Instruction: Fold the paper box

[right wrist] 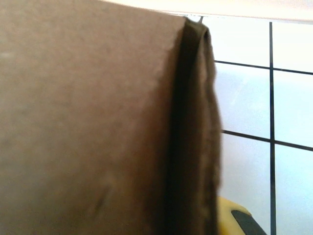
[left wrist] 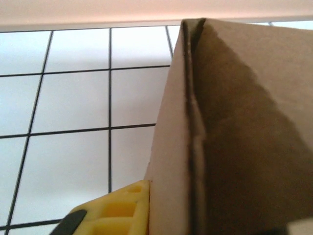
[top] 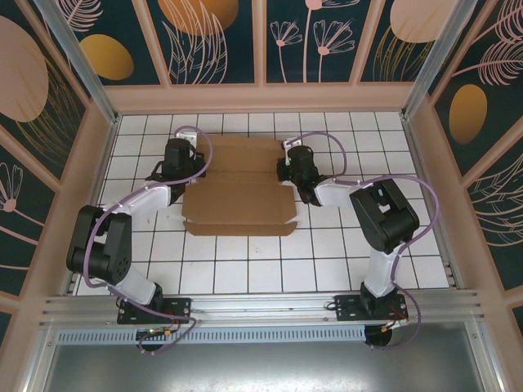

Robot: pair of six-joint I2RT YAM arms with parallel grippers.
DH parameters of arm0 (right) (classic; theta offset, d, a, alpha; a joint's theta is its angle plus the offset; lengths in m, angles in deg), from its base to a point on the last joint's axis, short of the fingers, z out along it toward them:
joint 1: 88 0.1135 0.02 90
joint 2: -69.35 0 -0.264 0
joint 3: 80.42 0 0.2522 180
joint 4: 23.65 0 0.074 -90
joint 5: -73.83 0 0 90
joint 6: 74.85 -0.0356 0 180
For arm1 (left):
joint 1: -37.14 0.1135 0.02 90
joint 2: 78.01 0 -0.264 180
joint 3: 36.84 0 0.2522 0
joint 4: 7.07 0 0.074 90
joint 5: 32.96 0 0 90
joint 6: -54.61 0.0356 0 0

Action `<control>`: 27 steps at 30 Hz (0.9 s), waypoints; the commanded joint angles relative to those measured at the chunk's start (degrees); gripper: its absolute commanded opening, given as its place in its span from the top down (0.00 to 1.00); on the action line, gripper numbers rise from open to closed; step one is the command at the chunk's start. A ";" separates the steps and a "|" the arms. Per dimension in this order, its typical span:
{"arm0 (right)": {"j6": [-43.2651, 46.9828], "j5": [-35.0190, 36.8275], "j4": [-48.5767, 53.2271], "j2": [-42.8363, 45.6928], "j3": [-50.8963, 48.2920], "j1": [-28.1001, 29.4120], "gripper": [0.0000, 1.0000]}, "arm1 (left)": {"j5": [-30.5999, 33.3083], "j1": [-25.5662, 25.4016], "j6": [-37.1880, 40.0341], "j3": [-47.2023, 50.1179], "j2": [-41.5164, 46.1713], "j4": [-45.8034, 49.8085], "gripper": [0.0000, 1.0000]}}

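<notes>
Centrally, the paper box (top: 237, 196) is lying on the tiled table (top: 327, 261), between the two arms and not yet closed up. Its broad middle panel is resting flat, another panel is stretching away toward the far wall, and a narrow flap along the near edge is tilting up a little.

At the box's left and right edges, roughly where the middle panel meets the far one, a short side wall is standing upright. In both wrist views this wall is showing a doubled, folded-over edge.

The left gripper (top: 193, 168) is pinching the left wall. In its wrist view a yellow finger (left wrist: 122, 210) is pressing flush against the wall's outer face, and the cardboard is hiding the opposite finger. The right gripper (top: 288, 173) is closed on the right wall in the same way, with one yellow fingertip (right wrist: 234, 218) peeking out beside the folded edge.

Holding both sides at once is probably keeping the walls from springing flat along their creases and stopping the light sheet from sliding on the smooth tiles. With the sides pinned, the far panel looks free to be swung over as a lid. The arms' bases are sitting well back at the near edge, leaving the working area open.
</notes>
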 commanded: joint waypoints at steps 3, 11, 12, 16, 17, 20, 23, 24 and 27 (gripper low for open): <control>-1.11 1.98 9.91 1.05 -4.19 1.08 1.00 | 11.39 -0.40 -1.74 0.68 -0.91 -3.19 0.95; -2.70 10.39 9.04 2.91 -4.71 2.51 1.00 | 22.56 -4.12 -1.45 0.76 -3.20 -4.33 1.00; -2.88 11.83 9.31 2.78 -4.49 2.69 1.00 | 23.47 -4.35 -1.86 0.43 -3.73 -3.96 1.00; -3.63 16.66 9.33 2.34 -4.26 3.59 1.00 | 24.17 -4.61 -3.81 1.34 -3.92 -4.83 1.00; -3.80 17.12 9.29 2.21 -4.22 3.71 1.00 | 24.08 -4.58 -4.23 1.38 -3.90 -4.74 1.00; -3.92 17.78 8.48 2.00 -4.50 3.69 1.00 | 23.11 -4.64 -5.64 1.79 -3.72 -5.60 0.96; -3.07 18.57 7.08 2.24 -5.31 3.73 1.00 | 20.70 -4.62 -8.28 1.31 -4.47 -4.24 0.91; -2.60 19.13 5.82 2.32 -5.94 3.72 1.00 | 19.91 -4.67 -9.82 1.20 -4.85 -3.23 0.89; -1.73 21.11 2.87 2.13 -7.71 3.76 1.00 | 18.28 -4.65 -14.88 3.38 -4.29 -3.17 0.81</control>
